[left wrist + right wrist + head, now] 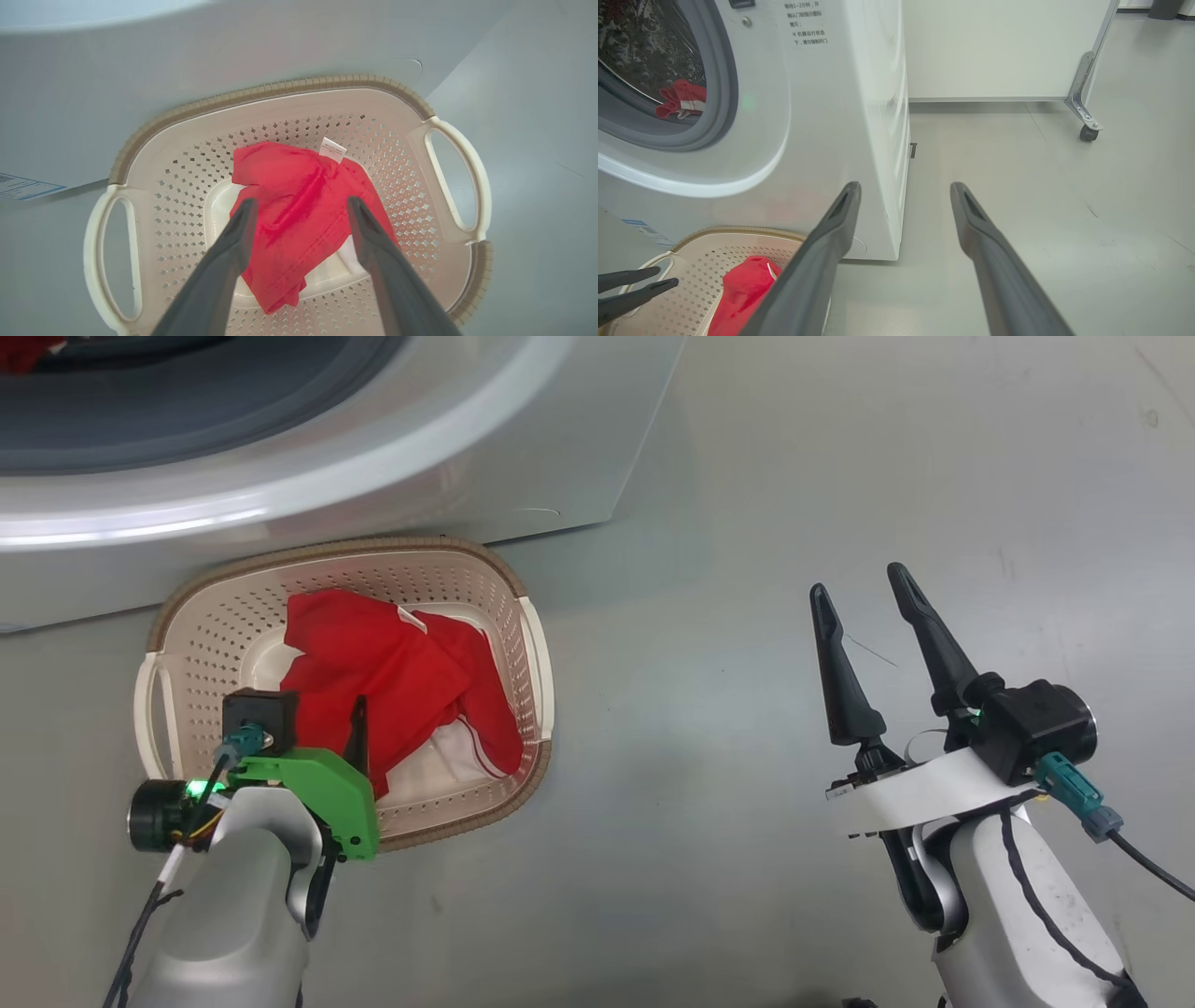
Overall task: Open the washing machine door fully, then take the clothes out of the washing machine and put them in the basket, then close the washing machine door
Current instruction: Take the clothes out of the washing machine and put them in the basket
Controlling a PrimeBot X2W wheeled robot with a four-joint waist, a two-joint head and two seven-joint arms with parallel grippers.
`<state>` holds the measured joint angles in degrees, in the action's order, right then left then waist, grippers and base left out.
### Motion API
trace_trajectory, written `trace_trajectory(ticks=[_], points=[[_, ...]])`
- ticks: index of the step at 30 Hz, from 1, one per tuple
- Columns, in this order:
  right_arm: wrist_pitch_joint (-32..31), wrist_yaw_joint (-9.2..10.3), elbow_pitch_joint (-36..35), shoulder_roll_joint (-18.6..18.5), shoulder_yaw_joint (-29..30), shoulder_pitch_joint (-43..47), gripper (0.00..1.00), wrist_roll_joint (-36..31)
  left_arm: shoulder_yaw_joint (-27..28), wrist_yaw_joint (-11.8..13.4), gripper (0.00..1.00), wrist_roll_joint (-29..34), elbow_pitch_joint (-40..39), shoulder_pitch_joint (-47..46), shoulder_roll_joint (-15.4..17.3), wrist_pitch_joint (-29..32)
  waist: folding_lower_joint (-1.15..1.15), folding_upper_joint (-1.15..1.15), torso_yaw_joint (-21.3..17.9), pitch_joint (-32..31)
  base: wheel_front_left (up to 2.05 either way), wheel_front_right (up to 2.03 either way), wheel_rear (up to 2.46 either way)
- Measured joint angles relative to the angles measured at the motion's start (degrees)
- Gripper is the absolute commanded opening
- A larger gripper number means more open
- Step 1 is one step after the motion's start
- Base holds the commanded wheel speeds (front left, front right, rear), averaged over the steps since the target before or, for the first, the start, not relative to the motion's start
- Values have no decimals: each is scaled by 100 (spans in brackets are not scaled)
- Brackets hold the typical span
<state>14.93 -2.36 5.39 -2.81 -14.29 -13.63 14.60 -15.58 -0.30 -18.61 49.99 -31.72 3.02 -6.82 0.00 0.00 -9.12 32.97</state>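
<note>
Over the basket [327, 553], at the washer's [822, 116] foot: left gripper [301, 201] points down, jaws spread wide, holding nothing. 1 red garment [392, 663] lies crumpled on the basket bottom, directly below and between its fingers; whether they touch it I cannot tell. Right gripper [859, 581] is also wide and empty, well apart over the floor [709, 709]. Risks: cloth could catch on a fingertip as the arm lifts and get dragged out; a 2nd red piece [682, 98] sits in the drum [630, 42], easy to leave behind.
</note>
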Motion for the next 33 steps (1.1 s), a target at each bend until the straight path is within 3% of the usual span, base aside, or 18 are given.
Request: trace_trajectory(ticks=[12, 33], points=[[0, 7, 136, -2, 162, 59, 100, -90, 109, 53, 100, -142, -193, 30, -57, -701, 0, 0, 274, -387, 0, 0, 0], [0, 5, 389, -130, 341, 765, 100, -215, 233, 302, 100, -76, -1987, 970, -99, -762, -1, 0, 862, -1614, 0, 0, 0]])
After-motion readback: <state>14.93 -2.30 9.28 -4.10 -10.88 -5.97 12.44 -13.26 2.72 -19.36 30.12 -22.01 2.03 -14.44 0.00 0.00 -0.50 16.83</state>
